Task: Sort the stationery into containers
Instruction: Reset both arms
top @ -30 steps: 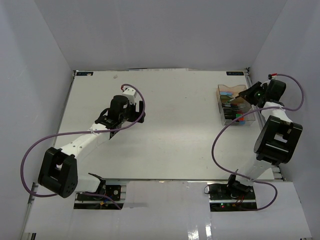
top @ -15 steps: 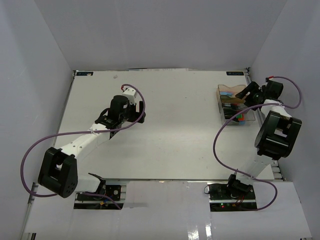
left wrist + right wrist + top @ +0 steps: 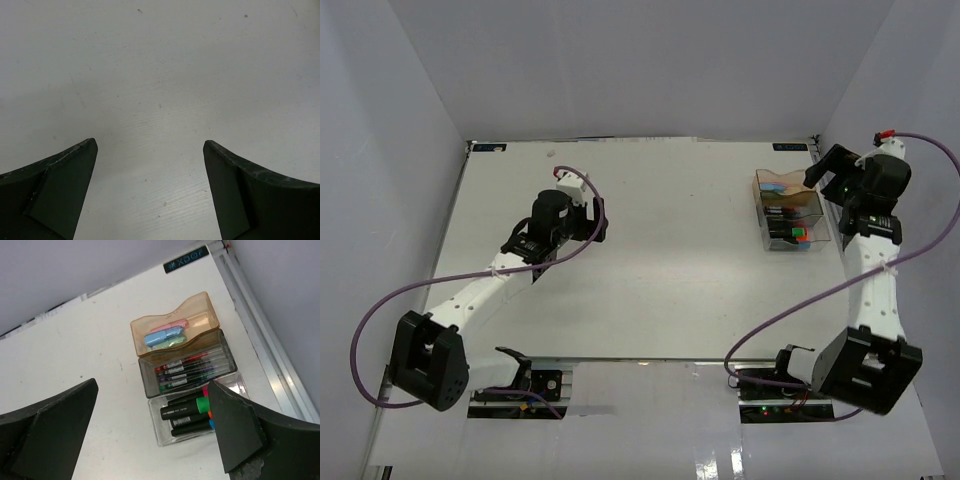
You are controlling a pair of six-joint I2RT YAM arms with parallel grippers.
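Observation:
Three adjoining containers stand at the table's far right: an amber tray (image 3: 200, 307) with pastel pink, blue and mint pieces (image 3: 167, 336), a smoky tray (image 3: 145, 372) with thin pens (image 3: 185, 371), and a clear tray (image 3: 156, 427) with black markers (image 3: 187, 415), one green-capped. In the top view the containers (image 3: 790, 212) sit just left of my right gripper (image 3: 823, 172). The right gripper (image 3: 151, 385) hangs open above them, holding nothing. My left gripper (image 3: 592, 222) is far off at centre-left. In its wrist view the left gripper (image 3: 149, 144) is open over bare table.
A metal rail (image 3: 265, 355) runs along the table's right edge beside the trays. A black label (image 3: 186, 260) marks the far edge. Grey enclosure walls (image 3: 380, 150) close in the white table (image 3: 660, 260) on three sides.
The right gripper opened from shut and lifted away from the trays towards the right rear as its arm folded back. The left arm shifted slightly upwards.

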